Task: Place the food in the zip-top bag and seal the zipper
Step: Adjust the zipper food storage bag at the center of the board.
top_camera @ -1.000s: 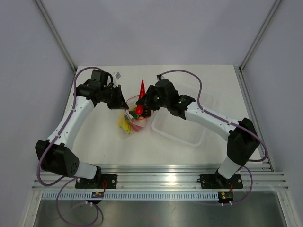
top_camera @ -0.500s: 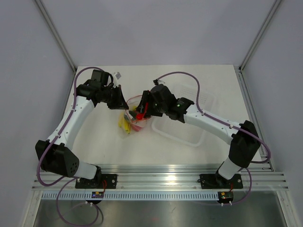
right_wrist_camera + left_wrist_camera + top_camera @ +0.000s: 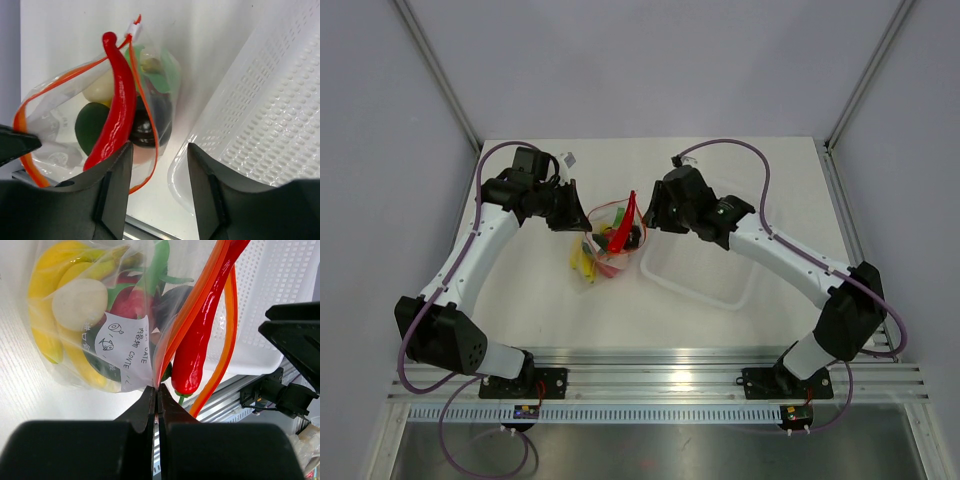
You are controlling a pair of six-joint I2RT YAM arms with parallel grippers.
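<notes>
Count: one zip-top bag (image 3: pixel 603 245), one tray (image 3: pixel 705 268), one chilli (image 3: pixel 625 220), two arms, two grippers. Inside the bag, by the wrist views: one banana (image 3: pixel 49 282) (number of fingers unclear), one whitish piece (image 3: pixel 80 302), one dragon fruit (image 3: pixel 128 304), one avocado (image 3: pixel 89 125), one dark round fruit (image 3: pixel 145 129).

Zip-top bag: lies on the table (image 3: pixel 535 295) just left of the tray, mouth facing up. Clear, crinkly, bulging with produce; carries one white printed label (image 3: pixel 127 352). Zipper (image 3: pixel 230 325): orange-red, gaping in a wide loop, unsealed; white slider (image 3: pixel 135 26) at one end.

Chilli: long, glossy red, lodged in the open mouth between the two zipper strips, one end poking out past the slider, on the bag side of the tray and clear of the tray rim.

Left gripper (image 3: pixel 156 396): jaws pressed flat together on the bag's mouth edge, on the side of the bag away from the tray.

Right gripper (image 3: pixel 160 192): jaws half open, nothing between them; hangs above the gap between bag and tray, one finger (image 3: pixel 116 185) close by the chilli's lower end, contact not discernible.

Tray: clear, rigid, dimpled floor, nothing visible in it.

Surface: white matte table. Room: plain pale grey-lilac walls (image 3: pixel 640 70); aluminium rail (image 3: pixel 660 380) nearer the camera than the tray.
</notes>
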